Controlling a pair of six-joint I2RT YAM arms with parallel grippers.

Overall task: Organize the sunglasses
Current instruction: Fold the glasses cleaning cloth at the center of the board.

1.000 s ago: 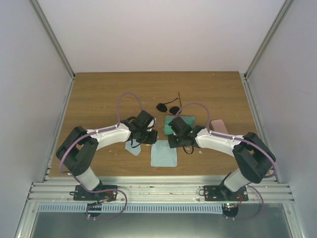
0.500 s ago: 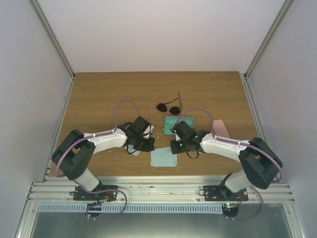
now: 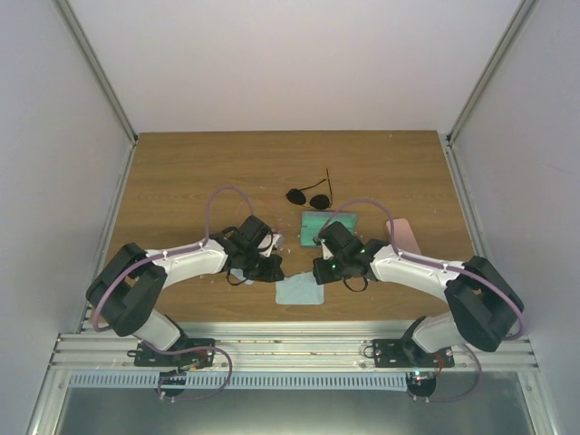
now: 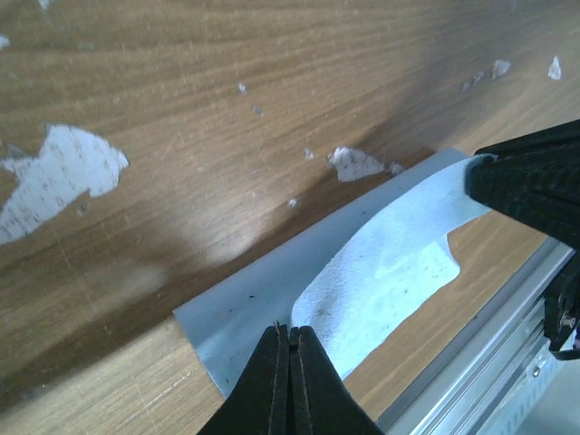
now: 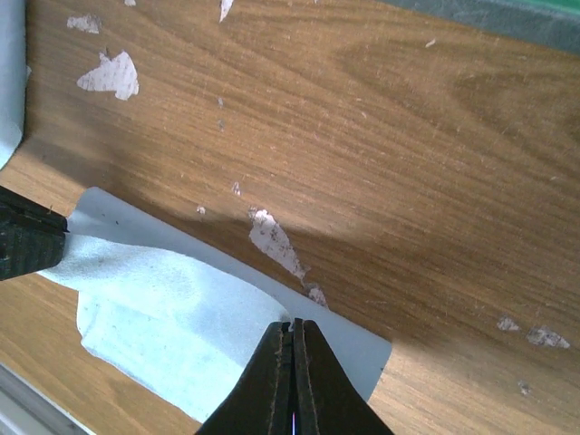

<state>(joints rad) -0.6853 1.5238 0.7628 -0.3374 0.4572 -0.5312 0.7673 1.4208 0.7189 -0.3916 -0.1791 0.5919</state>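
Observation:
The black sunglasses (image 3: 308,195) lie on the table's middle, far from both grippers. The pink sunglasses are hidden or out of view. My left gripper (image 3: 272,270) is shut on the left far corner of the light blue cloth (image 3: 299,290). My right gripper (image 3: 319,272) is shut on its right far corner. The left wrist view shows the left gripper (image 4: 290,331) pinching the cloth (image 4: 390,272), which is folded over itself. The right wrist view shows the right gripper (image 5: 292,326) pinching the same cloth (image 5: 163,308).
A green flat item (image 3: 331,222) lies just beyond the right gripper. A pink case (image 3: 401,234) lies by the right arm. A pale blue item (image 3: 237,272) shows under the left arm. The table's metal front rail (image 4: 507,362) runs close to the cloth.
Both grippers have moved toward the front edge, drawing the cloth's far edge over itself. The cloth looks shorter than before.

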